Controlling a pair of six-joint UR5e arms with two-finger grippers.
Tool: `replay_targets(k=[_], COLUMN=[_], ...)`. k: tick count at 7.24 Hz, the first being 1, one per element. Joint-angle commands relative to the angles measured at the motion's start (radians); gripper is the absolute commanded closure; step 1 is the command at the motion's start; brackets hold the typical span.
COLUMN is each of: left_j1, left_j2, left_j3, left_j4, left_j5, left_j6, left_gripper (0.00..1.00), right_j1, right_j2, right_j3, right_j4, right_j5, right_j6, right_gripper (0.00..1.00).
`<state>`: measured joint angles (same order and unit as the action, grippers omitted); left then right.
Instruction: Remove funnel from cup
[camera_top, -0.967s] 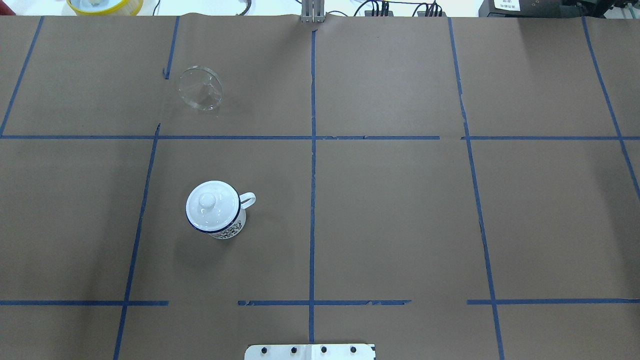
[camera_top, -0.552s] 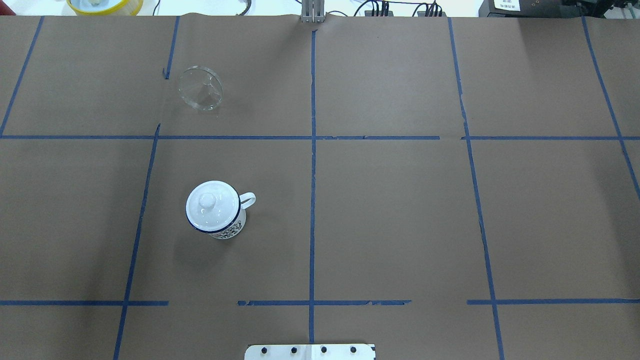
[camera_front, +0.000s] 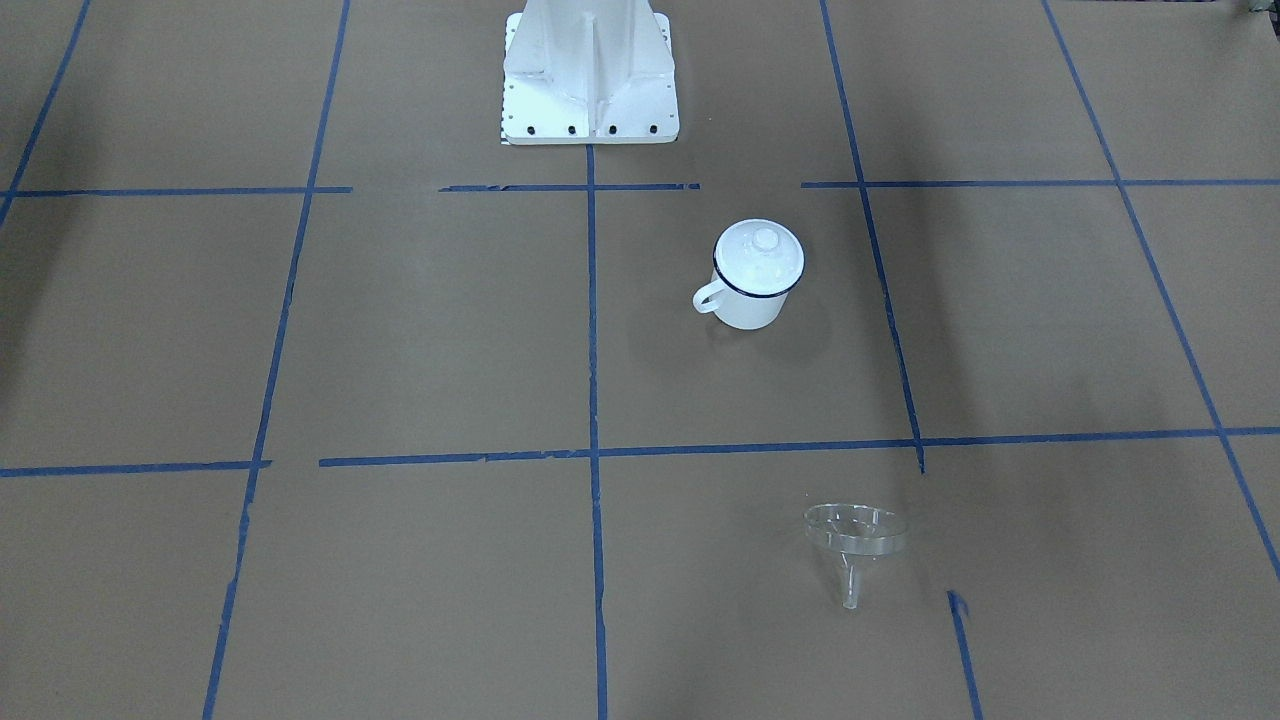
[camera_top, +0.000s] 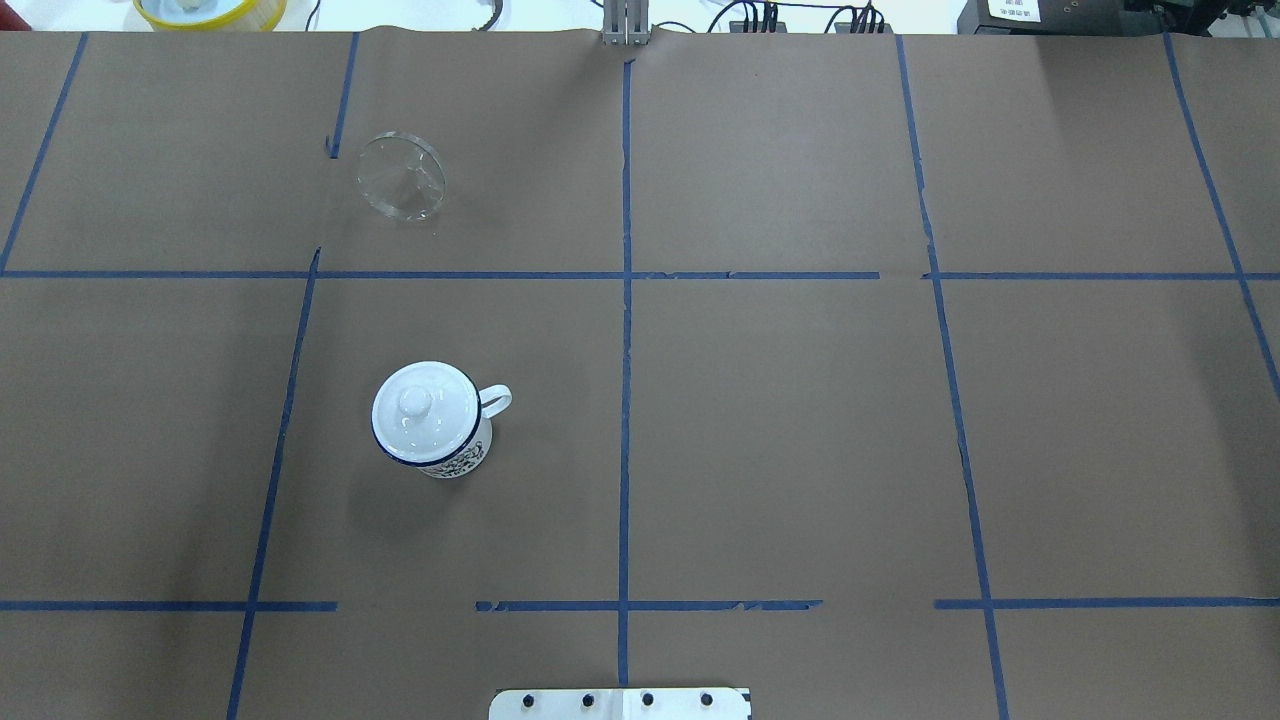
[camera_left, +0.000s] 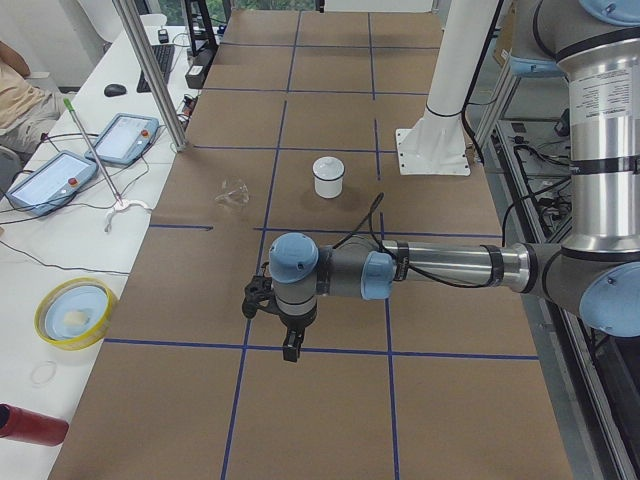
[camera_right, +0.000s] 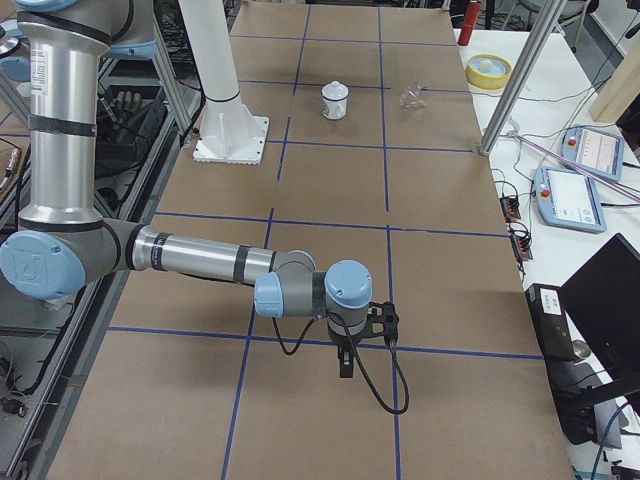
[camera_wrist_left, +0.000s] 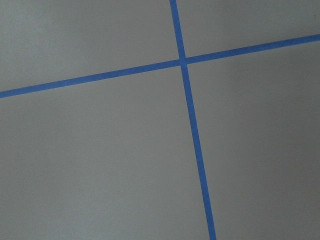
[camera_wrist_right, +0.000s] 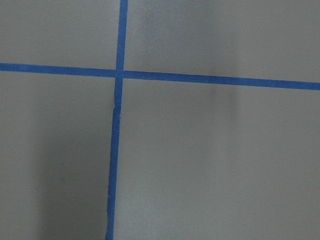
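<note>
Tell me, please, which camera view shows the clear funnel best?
The exterior front-facing view: the funnel is nearest there, with bowl and spout both distinct. The overhead view shows mainly its round bowl; both side views show a small, faint shape; the wrist views show only the table.

gap: cup (camera_front: 750, 308) — funnel (camera_front: 856, 530) well apart | block: lid (camera_front: 760, 255) apparently caps cup

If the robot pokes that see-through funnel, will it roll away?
Probably a little. The funnel lies tipped on its side, with a wide round bowl at one end and a thin spout at the other, so a poke would likely swing it in a curve. It looks thin and clear, so it is probably light and may skid on the table.
</note>
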<state>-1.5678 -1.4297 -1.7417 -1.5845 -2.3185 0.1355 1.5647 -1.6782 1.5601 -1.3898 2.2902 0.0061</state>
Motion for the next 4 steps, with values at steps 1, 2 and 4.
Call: replay_targets(k=[1, 2, 4], left_j1=[-0.001, -0.002, 0.002], left_j2=[0.002, 0.002, -0.012], left_j3=[-0.002, 0.001, 0.005], left_j4=[0.001, 0.001, -0.008], left_j5=[-0.004, -0.004, 0.001], left_j6=[-0.001, -0.001, 0.001], left_gripper=[0.00, 0.00, 0.00], right_j1=[0.000, 0.000, 0.000], right_j2=[0.000, 0.000, 0.000], right_j3=[0.000, 0.000, 0.000], right_j4=[0.000, 0.000, 0.000], right_j5=[0.000, 0.000, 0.000], right_j6=[0.000, 0.000, 0.000], right_gripper=[0.00, 0.00, 0.00])
